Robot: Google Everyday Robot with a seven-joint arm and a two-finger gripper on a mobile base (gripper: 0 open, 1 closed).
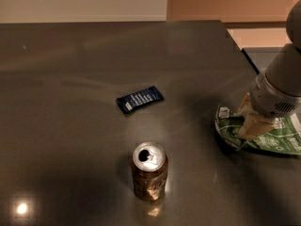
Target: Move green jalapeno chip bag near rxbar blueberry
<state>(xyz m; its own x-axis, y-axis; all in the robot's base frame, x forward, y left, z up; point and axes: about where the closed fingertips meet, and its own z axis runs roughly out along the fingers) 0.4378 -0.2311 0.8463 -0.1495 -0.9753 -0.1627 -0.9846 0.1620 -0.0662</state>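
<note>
The green jalapeno chip bag [275, 138] is bunched up at the table's right edge, partly cut off by the frame. My gripper [249, 120] comes down from the right onto the bag's left end. Its beige fingers [254, 126] are pinched on the crumpled foil there, and that end is lifting off the table. The rxbar blueberry [139, 99], a small dark navy wrapper with white lettering, lies near the table's middle, well to the left of the bag and apart from it.
A brown soda can [149, 171] stands upright at the front, between the bar and the near edge. The dark table [70, 79] ends at the right [235, 41], just behind the bag; a pale floor lies beyond.
</note>
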